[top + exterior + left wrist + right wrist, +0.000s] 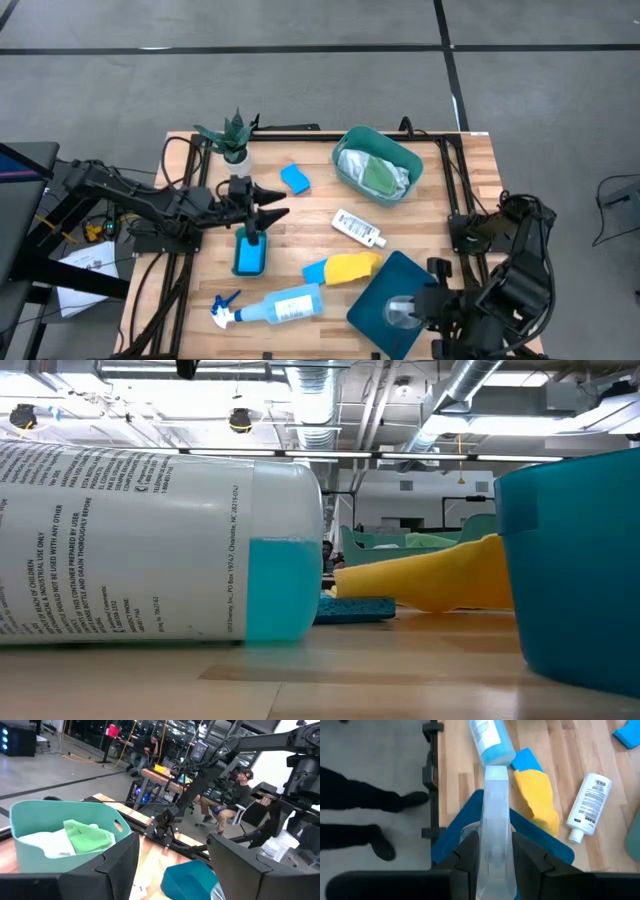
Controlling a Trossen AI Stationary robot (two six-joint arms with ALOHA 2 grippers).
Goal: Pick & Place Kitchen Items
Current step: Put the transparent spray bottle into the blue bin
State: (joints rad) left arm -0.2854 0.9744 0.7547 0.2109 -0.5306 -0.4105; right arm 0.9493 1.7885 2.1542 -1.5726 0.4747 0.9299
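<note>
- The right gripper (495, 855), at the lower right of the high view, is closed part-way on a clear, smooth plastic container, which is pinched between both fingers.
- The container is judged light, thin-walled and easily crushed; a gentle hold across its sides is called for, and a slip is likely if the hold is loosened.
- The container is held over a dark blue bin (385, 275); it hangs well above the bin's floor, and nothing else is seen in the bin.
- Just beside the bin, toward the centre, a soft yellow cloth (350, 267) is draped partly over a blue sponge (315, 272).
- A spray bottle (280, 305) lies on its side at lower centre; part-filled, it is judged the heaviest item, best taken around the body.
- A small white bottle (358, 228) lies mid-table.
- At upper centre, a mint-green tub (30, 815) holds a white cloth (355, 160) and a green cloth (380, 172).
- The left gripper (275, 202), left of centre, stands part open and empty.
</note>
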